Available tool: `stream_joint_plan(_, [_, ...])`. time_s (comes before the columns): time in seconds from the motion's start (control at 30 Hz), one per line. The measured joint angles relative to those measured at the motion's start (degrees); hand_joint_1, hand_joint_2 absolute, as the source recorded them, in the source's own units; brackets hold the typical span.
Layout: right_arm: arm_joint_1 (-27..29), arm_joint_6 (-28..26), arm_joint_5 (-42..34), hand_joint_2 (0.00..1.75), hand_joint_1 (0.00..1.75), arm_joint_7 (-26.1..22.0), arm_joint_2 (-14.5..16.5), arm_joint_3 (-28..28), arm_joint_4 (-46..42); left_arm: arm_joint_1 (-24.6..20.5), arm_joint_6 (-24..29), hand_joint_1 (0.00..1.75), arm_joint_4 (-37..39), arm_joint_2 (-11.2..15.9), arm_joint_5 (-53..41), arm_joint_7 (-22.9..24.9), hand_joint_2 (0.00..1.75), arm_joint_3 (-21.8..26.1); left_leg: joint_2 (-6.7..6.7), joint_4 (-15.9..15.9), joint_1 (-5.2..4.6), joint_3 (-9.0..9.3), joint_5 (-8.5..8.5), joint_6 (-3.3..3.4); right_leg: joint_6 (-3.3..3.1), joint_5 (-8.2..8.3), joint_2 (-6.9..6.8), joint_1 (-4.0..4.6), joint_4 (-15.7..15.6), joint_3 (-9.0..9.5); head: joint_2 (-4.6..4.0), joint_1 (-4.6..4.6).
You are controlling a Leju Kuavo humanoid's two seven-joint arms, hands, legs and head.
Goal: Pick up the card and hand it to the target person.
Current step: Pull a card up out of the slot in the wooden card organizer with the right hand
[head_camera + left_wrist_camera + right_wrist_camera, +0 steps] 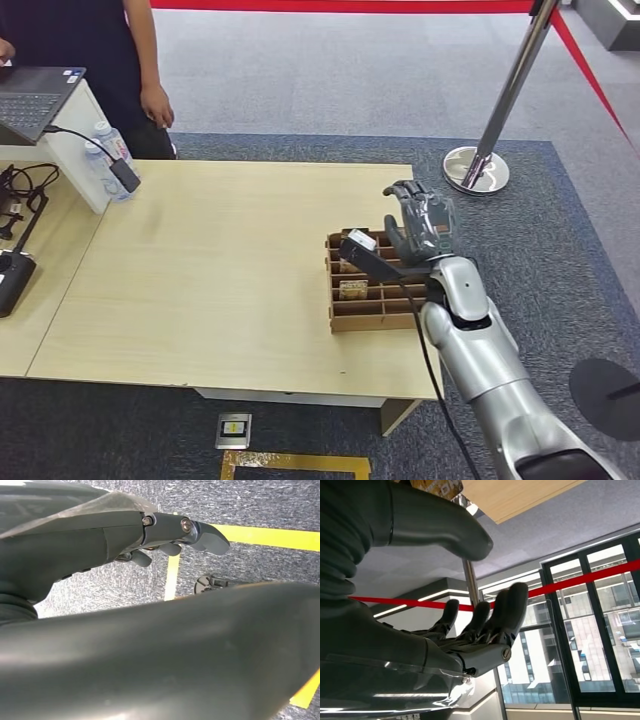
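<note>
Slotted tray (377,318) on table (226,280) right side; laptop (34,98) far left; person (113,60) behind table

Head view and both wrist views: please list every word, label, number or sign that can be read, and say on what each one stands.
No text can be read in any view.
Cards in the brown divided tray: printed pattern, too small to read.
Bottle label beside the laptop: blurred.
Floor plate with a yellow mark: too small to read.
Patterned card edge in the right wrist view: blurred, no letters legible.
</note>
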Motion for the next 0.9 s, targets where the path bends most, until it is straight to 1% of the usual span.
stream_joint_plan(0.2, [0.1, -0.31, 1.14, 1.75, 1.74, 0.44, 0.53, -1.24, 2.07, -0.01, 0.04, 0.0, -0.02, 0.18, -0.08, -0.13, 0.0, -0.04, 0.0, 0.0, 0.0, 0.0, 0.01, -0.01, 0.0, 0.0, -0.01, 0.0, 0.01, -0.02, 0.0, 0.0])
stream_joint_plan(0.3, [-0.44, -0.1, 1.65, 1.75, 1.69, 0.97, 0.73, -1.74, 3.34, -0.01, -0.01, 0.0, -0.01, 0.19, -0.21, -0.12, 0.0, -0.16, 0.01, 0.01, 0.0, -0.02, 0.01, 0.0, 0.0, 0.02, 0.01, 0.0, 0.01, -0.04, 0.0, 0.0])
stream_joint_plan(0.47, [-2.65, 0.12, 2.52, 1.75, 1.63, 1.54, 1.04, -2.47, 7.19, -0.11, 0.02, 0.0, 0.01, 0.01, -0.32, 0.04, 0.0, -0.22, 0.05, 0.03, -0.01, -0.03, 0.0, 0.0, 0.01, 0.01, 0.03, -0.02, 0.03, -0.06, 0.0, 0.0])
stream_joint_plan(0.67, [-7.16, -0.73, 4.23, 1.75, 1.64, 2.1, 2.08, -3.04, 13.97, -0.23, 0.22, 0.0, 0.12, -0.2, -0.09, 0.42, 0.0, 0.05, 0.11, 0.04, -0.03, -0.08, 0.01, 0.01, 0.0, 0.04, 0.11, -0.03, 0.06, -0.12, 0.0, 0.0])
stream_joint_plan(0.9, [-9.56, -1.16, 5.25, 1.75, 1.61, 2.25, 2.82, -3.18, 17.5, -0.13, 0.5, 0.0, 0.17, -0.47, 0.3, 0.47, 0.0, 0.46, 0.09, 0.04, -0.03, -0.06, 0.0, 0.0, 0.0, 0.01, 0.07, -0.03, 0.07, -0.11, 0.0, 0.0])
